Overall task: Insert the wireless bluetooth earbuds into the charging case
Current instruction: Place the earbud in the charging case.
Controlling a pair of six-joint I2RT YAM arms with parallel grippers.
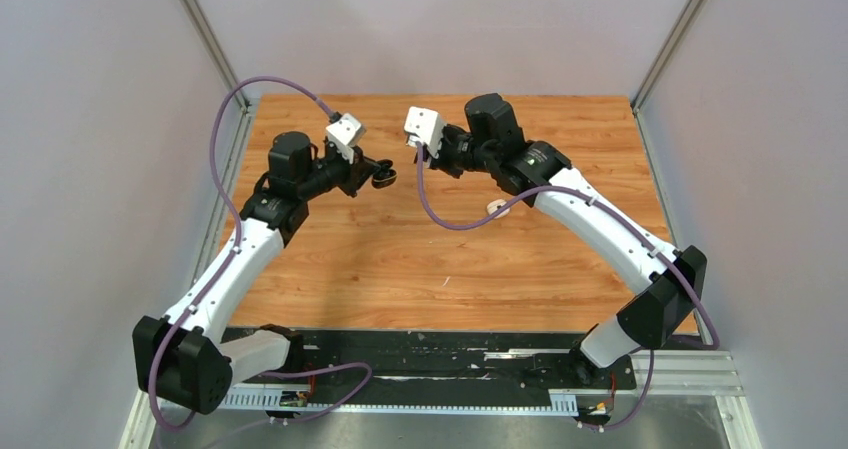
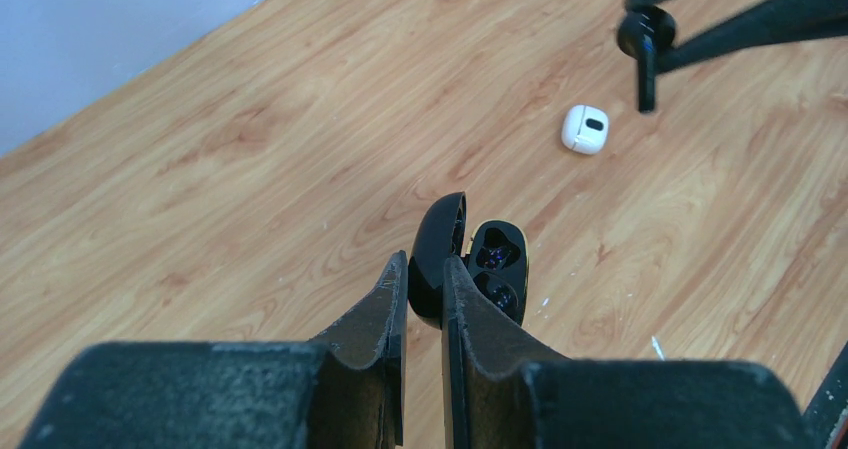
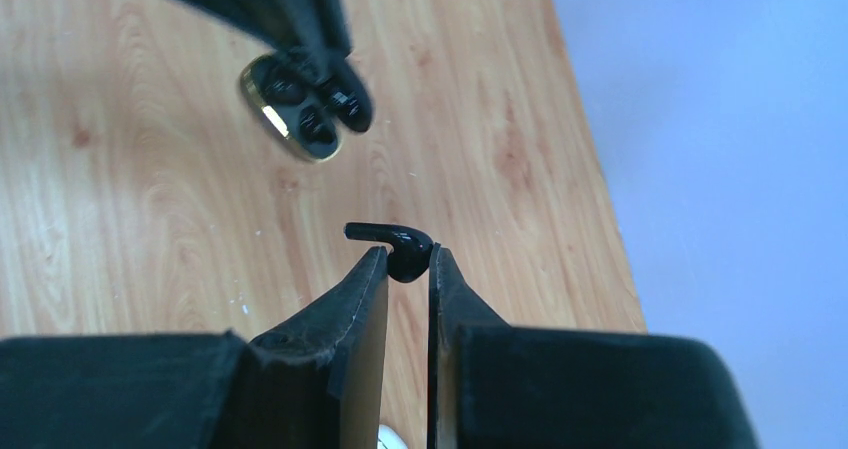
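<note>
Both arms reached inward over the wooden table [image 1: 400,259], and their tips met near the middle of its far half, close together but apart. The left gripper [image 2: 424,265] was closed to a narrow gap on the raised lid [image 2: 438,231] of an open black charging case [image 2: 499,261], holding it clear of the table. The case's gold-rimmed base faced sideways towards the other arm. Two dark wells showed in the base, but it could not be told whether they were filled. The right gripper [image 3: 408,255] was likewise nearly closed, pinching the rounded head of one black earbud [image 3: 398,239] between its fingertips. The stem stuck out sideways past one finger. Seen from the right wrist, this earbud hung in the air a short way from the open face of the case, touching neither the case nor the table. A small white rounded object [image 2: 585,129] with a dark mark on top lay on the table below the right arm, well apart from both grippers.
</note>
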